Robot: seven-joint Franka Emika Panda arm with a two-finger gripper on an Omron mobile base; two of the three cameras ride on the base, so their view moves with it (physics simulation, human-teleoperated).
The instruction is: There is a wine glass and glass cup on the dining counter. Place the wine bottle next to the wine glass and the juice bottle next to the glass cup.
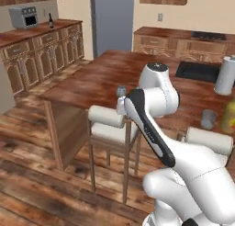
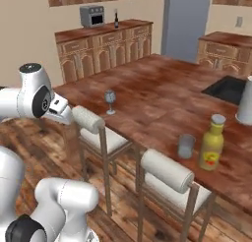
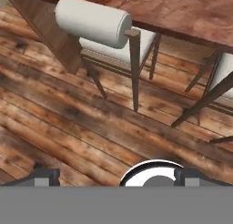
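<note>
Stool nearest; tool released, over floor off the table near edge; juice bottle, glass cup close together.

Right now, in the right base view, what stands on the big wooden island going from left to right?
Wine glass → glass cup → juice bottle → paper towel roll at the right edge, farther back, all on the dining counter.
</note>
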